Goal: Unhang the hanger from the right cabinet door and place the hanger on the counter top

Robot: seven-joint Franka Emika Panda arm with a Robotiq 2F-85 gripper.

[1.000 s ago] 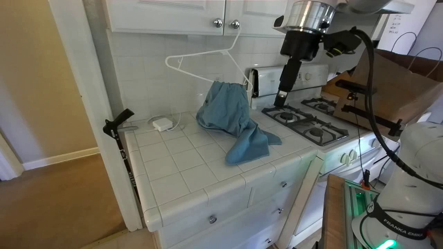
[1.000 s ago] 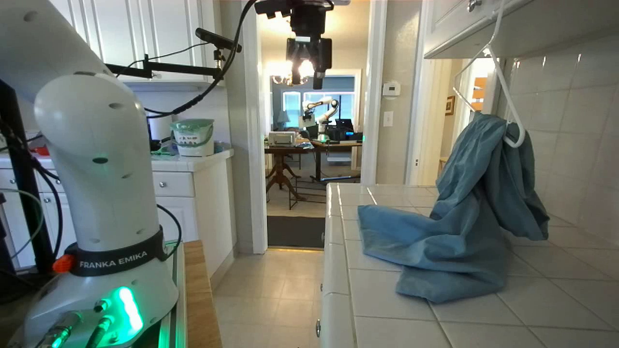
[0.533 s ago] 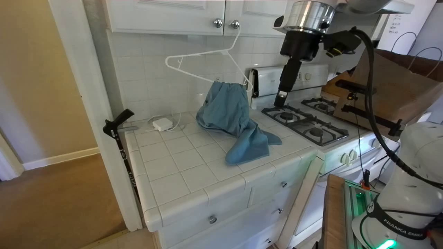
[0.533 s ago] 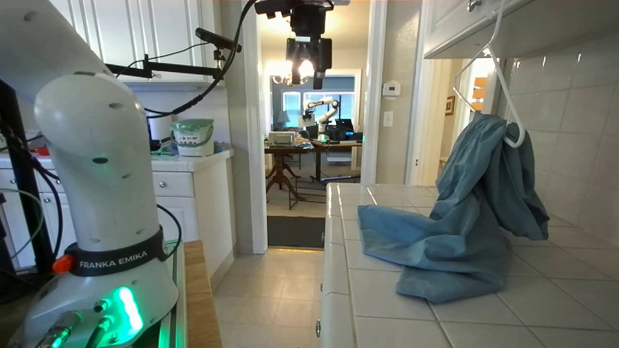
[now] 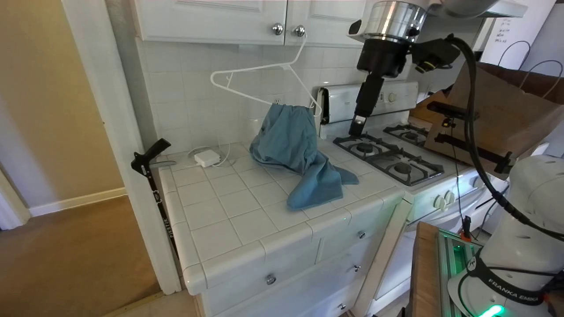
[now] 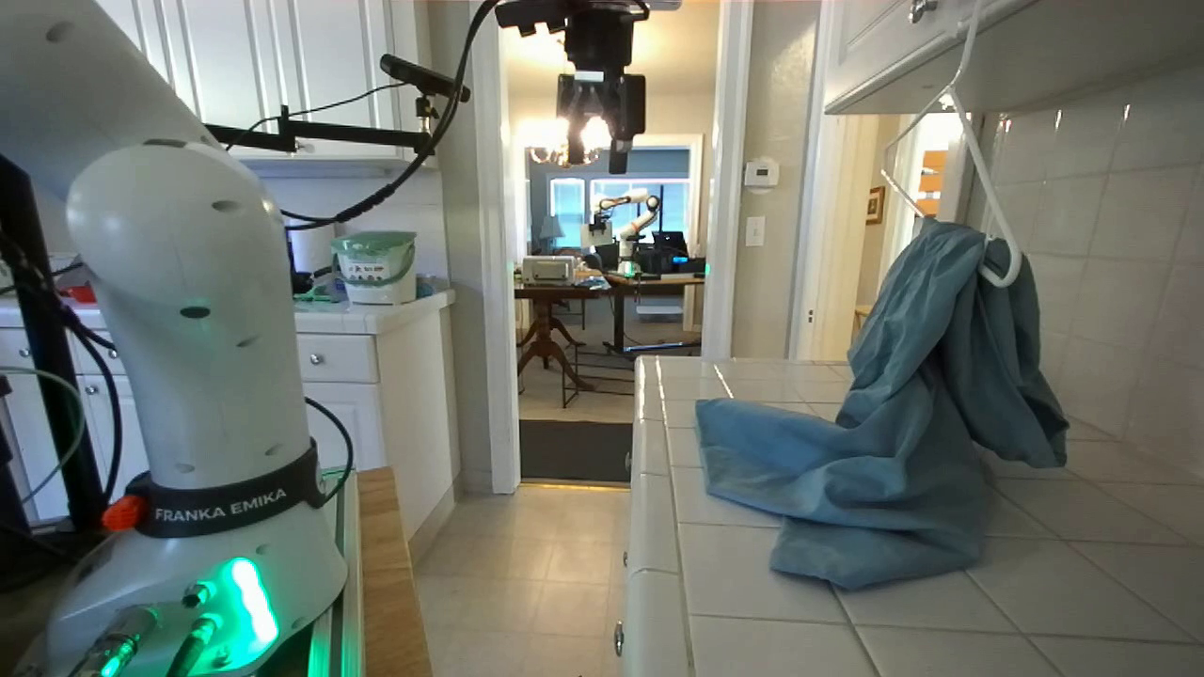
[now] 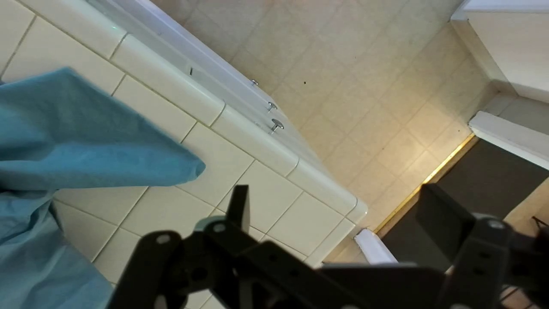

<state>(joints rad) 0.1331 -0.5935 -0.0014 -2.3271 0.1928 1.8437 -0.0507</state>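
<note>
The white clothes hanger (image 5: pixel 286 66), draped with blue cloth (image 5: pixel 285 136), is hung above the bench (image 5: pixel 241 202) from the knob (image 5: pixel 299 31) of the right cabinet door (image 5: pixel 332 22), and farther right the gripper (image 5: pixel 356 131) is spread wide.
</note>
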